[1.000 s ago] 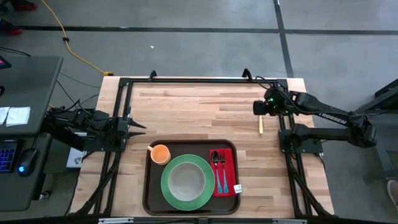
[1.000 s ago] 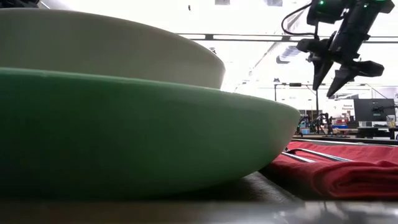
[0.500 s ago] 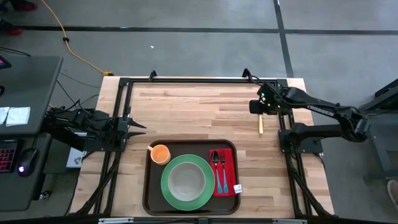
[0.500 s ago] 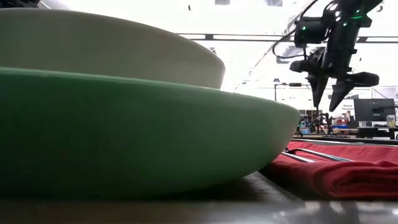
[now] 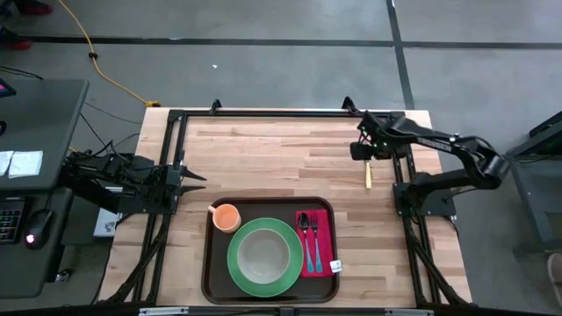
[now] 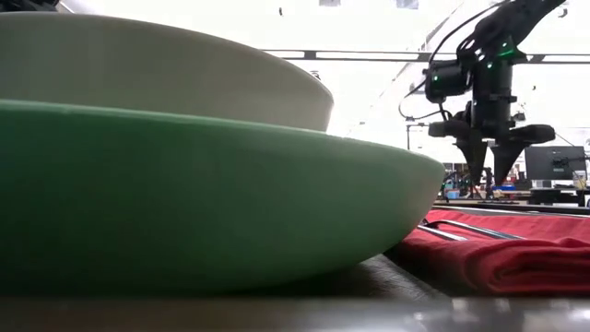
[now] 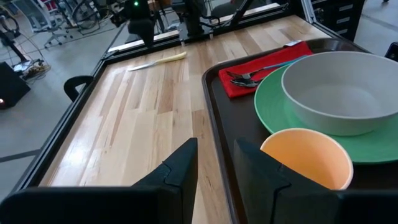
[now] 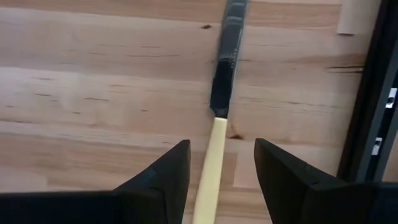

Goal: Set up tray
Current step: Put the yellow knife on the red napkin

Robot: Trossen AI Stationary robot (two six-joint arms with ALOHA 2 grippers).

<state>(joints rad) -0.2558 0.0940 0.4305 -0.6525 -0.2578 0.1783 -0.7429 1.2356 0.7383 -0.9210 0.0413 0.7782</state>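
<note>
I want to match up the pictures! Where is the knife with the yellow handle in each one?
High view: the knife lies on the wooden table, beyond the tray's far right corner, just below the right gripper.
Low view: not visible; only the right gripper hanging over its spot.
Left wrist view: far off on the table.
Right wrist view: straight below, between the open gripper's fingers.
Shared landmark: the red napkin, though not in the right wrist view.

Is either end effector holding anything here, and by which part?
Nothing is held. The right end effector hangs open over the knife on the table; the left end effector waits empty beside the tray.
</note>
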